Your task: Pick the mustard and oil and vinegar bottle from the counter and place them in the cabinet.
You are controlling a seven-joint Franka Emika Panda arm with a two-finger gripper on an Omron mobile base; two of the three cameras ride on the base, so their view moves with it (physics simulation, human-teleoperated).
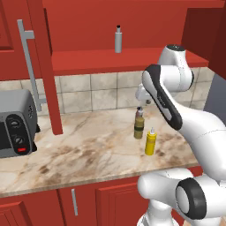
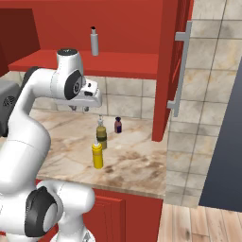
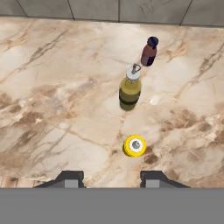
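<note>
Three bottles stand mid-surface: mustard [image 3: 134, 145] nearer the front edge, oil and vinegar bottle [image 3: 129, 91] behind, small dark bottle at the back. My gripper [image 3: 111, 178] hovers above, open, empty. Mustard looks light, slick; I'd grip its body.

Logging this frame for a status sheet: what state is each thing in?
mustard: upright on counter, untouched
oil and vinegar bottle: upright on counter
small dark bottle: upright on counter
cabinet: door open
grey bottle: upright on cabinet shelf
tool: empty, above the bottles
</note>
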